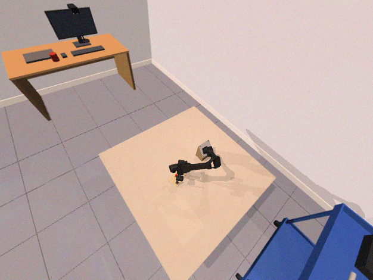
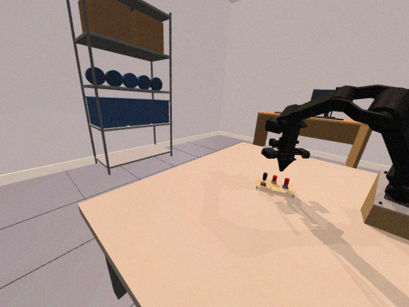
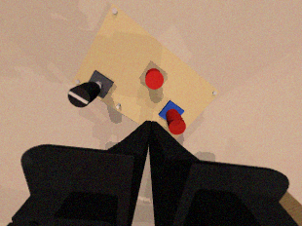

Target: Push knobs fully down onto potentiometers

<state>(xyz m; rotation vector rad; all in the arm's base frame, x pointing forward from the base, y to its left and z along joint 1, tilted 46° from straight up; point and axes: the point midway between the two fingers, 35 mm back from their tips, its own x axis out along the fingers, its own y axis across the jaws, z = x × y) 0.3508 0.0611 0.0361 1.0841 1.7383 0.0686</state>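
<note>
The tan circuit board stands on short legs. A black knob with a white line stands high over its dark potentiometer, with bare shaft showing between them. The middle red knob sits low on a pale potentiometer. The other red knob stands over a blue potentiometer; I cannot tell whether a gap remains there. My gripper is shut and empty, its tips above the board, touching no knob.
The arm's base block stands on the pale table. A desk, a metal shelf and a blue cart stand off the table.
</note>
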